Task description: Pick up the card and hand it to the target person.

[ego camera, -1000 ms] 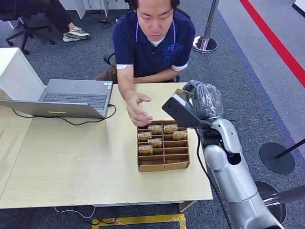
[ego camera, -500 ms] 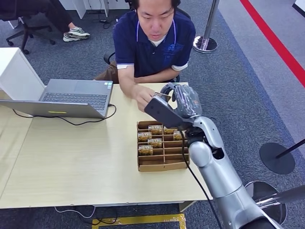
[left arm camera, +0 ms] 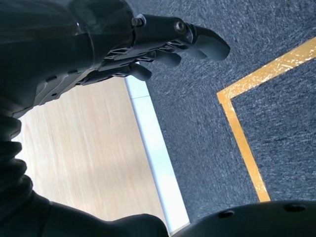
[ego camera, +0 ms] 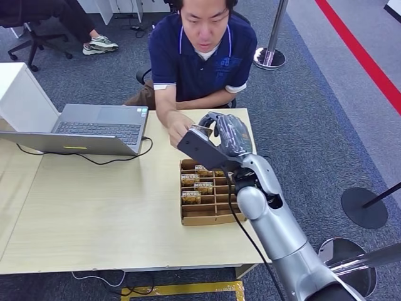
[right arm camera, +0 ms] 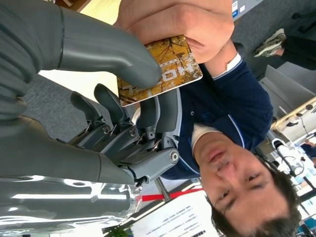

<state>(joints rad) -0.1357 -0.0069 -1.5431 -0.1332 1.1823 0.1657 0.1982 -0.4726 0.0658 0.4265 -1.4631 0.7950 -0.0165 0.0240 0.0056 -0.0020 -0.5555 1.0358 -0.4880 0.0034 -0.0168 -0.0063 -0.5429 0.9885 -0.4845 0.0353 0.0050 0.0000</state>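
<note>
The card (right arm camera: 161, 69), gold-brown with autumn-leaf print, sits just past the far edge of the cardboard tray (ego camera: 215, 217), raised off the table and pinched between the thick thumb and a darker finger of the right hand (right arm camera: 123, 94). The seated person's hand (right arm camera: 178, 22) already has hold of the card's other end, so both parties are touching it at once. By that reading the pick-up is done and the hand-over is at its last step: what seems left is for the robot's fingers to let go once the person's hold is firm, then for the arm to draw away from the tray. In the head view the right hand (ego camera: 222, 135) hangs above the tray's far side, with the person's hand (ego camera: 180, 128) meeting it just beyond the tray's far-left corner. The tray itself is a shallow brown box split into narrow slots by thin dividers; several cards of the same gold print (ego camera: 192, 188) stand in the slots of its far-left part, while the slots nearer the robot look bare, and the arm hides part of its right side. The left hand (left arm camera: 141, 44) hangs low beyond the table's near edge, well apart from the tray, fingers loosely apart and holding nothing. A laptop (ego camera: 94, 128) lies open well to the left of the tray, its black cable (ego camera: 89, 158) trailing across the pale wooden table (ego camera: 94, 219) toward it.
</note>
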